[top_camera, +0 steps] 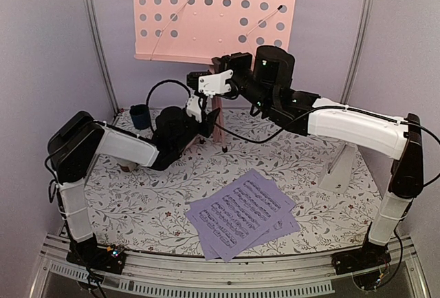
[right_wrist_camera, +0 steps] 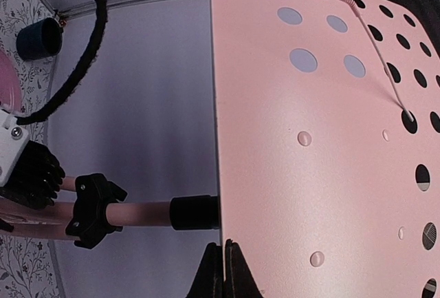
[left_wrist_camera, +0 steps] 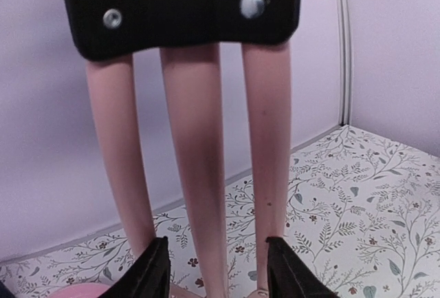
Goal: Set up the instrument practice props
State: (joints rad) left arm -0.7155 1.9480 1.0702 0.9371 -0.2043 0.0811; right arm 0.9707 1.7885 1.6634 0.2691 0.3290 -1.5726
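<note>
We record pale lavender walls (top_camera: 41, 36) on three sides, grey metal uprights (top_camera: 96, 36) at upper left and right, and a floral-patterned bench (top_camera: 137, 201) across the lower frame, evenly lit.

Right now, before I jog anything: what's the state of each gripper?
Left gripper: open, astride the middle pink tripod leg, not clamping it.
Right gripper: shut at the pink perforated music-stand desk edge; whether it pinches it cannot be told.
</note>
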